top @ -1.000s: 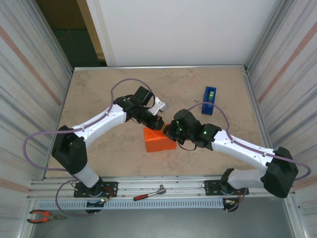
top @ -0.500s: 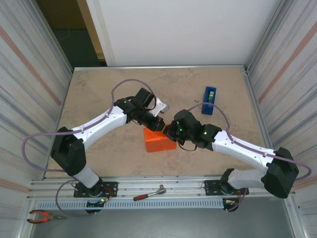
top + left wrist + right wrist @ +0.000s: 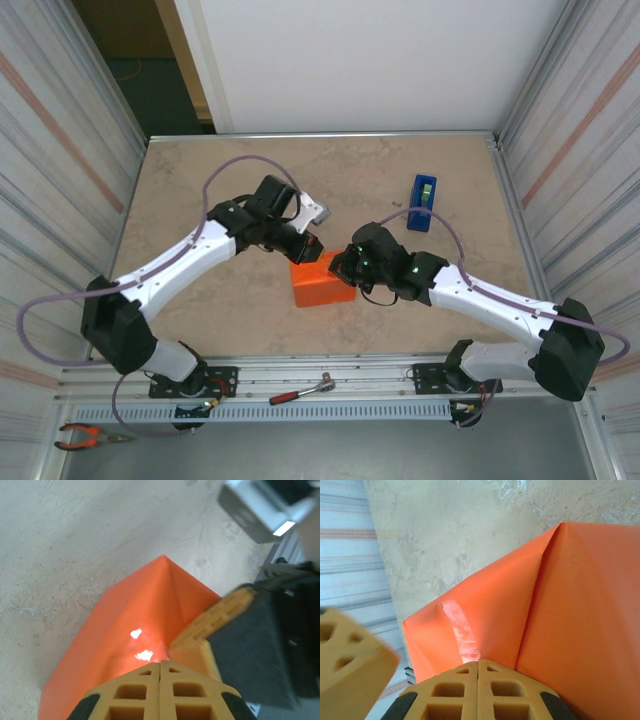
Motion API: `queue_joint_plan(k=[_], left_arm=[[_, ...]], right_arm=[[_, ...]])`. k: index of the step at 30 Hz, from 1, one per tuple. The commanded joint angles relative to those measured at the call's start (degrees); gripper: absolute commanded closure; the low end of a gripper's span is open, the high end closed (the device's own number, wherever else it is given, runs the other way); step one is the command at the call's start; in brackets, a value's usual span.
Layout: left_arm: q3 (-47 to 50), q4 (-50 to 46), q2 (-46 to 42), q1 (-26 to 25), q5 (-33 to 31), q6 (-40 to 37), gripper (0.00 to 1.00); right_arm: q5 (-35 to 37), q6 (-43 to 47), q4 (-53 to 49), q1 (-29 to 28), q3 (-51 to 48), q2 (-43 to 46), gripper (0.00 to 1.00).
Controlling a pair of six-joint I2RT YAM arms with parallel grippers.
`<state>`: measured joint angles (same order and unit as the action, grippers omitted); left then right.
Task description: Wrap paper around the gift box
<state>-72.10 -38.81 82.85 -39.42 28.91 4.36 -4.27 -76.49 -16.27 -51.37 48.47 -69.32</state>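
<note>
The gift box [image 3: 322,284] sits mid-table, covered by the orange paper [image 3: 135,625], which is folded around it with creased corners. A strip of clear tape [image 3: 460,635] runs down one paper face. My left gripper [image 3: 308,248] is shut at the box's far left corner, its tips [image 3: 160,662] just above the paper with nothing seen between them. My right gripper [image 3: 340,268] is shut at the box's right side, its tips [image 3: 478,661] resting at the lower end of the tape. The right gripper's fingers [image 3: 220,615] show in the left wrist view.
A blue tape dispenser [image 3: 423,202] stands at the back right of the table. A ratchet tool [image 3: 300,390] lies on the front rail and pliers [image 3: 85,435] lie at the lower left. Striped curtains close both sides.
My left arm has swung its elbow out to the left and its gripper has drawn back a little from the box. The right arm and the box have stayed put.
</note>
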Motion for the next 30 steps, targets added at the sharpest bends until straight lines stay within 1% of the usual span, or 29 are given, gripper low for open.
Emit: queue_joint_plan(k=[1,7,18,30], left_arm=[[2.6,-1.5,-2.6,-0.8,1.2,-0.8,1.00],[5.8,-0.1,-3.0,-2.3,1.5,-0.5,1.00],[6.6,0.5,-1.7,-3.1,1.2,-1.9,1.00],[7.9,-2.2,-0.6,-5.0,-5.7,-4.9,1.00]], right_arm=[[2.0,-1.2,-10.1,-0.4,-3.6,-2.3,1.00],[2.0,-1.3,-10.1,-0.5,-3.6,-2.5,1.00],[2.4,-1.6,-10.7,-0.7,-3.3,-2.6,1.00],[2.4,-0.6,-10.7,-1.4,-1.7,-3.0,1.00]])
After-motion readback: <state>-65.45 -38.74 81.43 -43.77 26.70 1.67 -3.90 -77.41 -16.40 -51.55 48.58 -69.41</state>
